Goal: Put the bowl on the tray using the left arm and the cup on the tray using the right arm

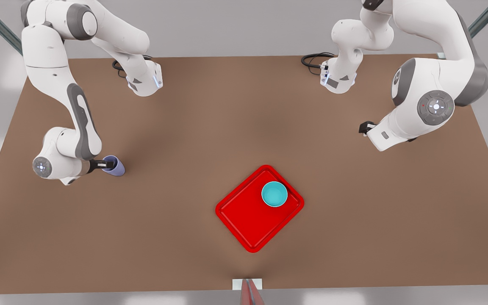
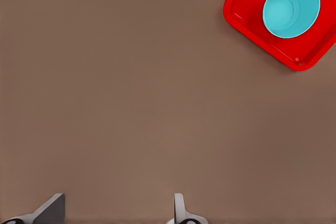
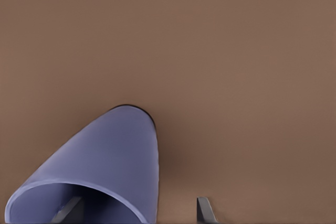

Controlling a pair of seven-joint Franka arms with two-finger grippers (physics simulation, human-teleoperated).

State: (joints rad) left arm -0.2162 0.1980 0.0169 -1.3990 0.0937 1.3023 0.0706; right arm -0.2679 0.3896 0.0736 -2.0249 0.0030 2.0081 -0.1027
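The bowl (image 1: 274,194) already sits toward one short end of the tray (image 1: 244,224), and the left end effector (image 1: 363,127) hangs open and idle, well off. The right end effector (image 1: 102,165) straddles one wall of the cup (image 1: 115,165) on the tabletop (image 1: 210,127), not yet clamped; such a thin rim hold could tip the cup or let it slip when lifted.

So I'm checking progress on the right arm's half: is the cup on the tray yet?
No, the cup stands on the bare table at the front view's left, at the right gripper, far from the tray.
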